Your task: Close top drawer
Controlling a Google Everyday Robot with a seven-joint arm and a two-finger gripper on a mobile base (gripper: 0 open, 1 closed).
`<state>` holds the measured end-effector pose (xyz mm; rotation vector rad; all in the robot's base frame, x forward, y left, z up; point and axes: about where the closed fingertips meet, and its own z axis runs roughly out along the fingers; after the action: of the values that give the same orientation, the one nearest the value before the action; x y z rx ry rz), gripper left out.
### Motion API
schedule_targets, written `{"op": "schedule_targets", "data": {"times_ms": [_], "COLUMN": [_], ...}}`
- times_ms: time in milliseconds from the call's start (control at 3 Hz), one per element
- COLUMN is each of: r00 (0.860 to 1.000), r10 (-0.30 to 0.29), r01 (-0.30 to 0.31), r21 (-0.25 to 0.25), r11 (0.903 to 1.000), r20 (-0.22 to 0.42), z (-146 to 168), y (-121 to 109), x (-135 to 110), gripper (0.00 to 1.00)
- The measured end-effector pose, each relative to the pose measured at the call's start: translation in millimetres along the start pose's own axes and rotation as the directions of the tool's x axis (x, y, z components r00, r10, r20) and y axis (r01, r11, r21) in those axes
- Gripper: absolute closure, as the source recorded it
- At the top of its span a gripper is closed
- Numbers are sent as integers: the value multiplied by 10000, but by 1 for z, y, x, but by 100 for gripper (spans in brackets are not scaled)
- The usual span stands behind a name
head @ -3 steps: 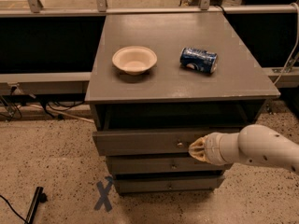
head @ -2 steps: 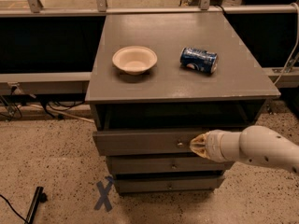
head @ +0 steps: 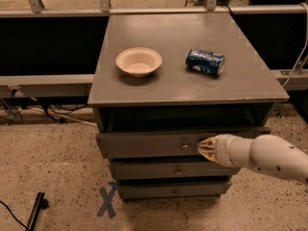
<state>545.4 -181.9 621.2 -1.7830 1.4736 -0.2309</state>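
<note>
Here, in the camera view: top drawer (head: 144,146) in the lower middle of the frame, pulled out a little under the bench (head: 168,32), a dark gap above its plain grey wooden front. Pincer (head: 208,149) at the lower right, tan tip set against that front just right of the small metal knob (head: 185,147), probably placed so to push flat and straight; clenched. Higher, on the matte grey top: a shallow pale bowl (head: 138,61) and a blue can (head: 205,62) lying on its side, well apart.
</note>
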Motion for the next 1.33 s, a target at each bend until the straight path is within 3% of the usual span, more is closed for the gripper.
{"op": "schedule_targets", "data": {"times_ms": [667,1333], "r00": [9997,9997], "r10": [-241,-241], "r01": [242,241], "r21": [213,214], "r11": [9995,9995], "r20": [-20,-20], "z": [17,16], "y": [-28,-27], "x": [2,1], "gripper": [100,100]}}
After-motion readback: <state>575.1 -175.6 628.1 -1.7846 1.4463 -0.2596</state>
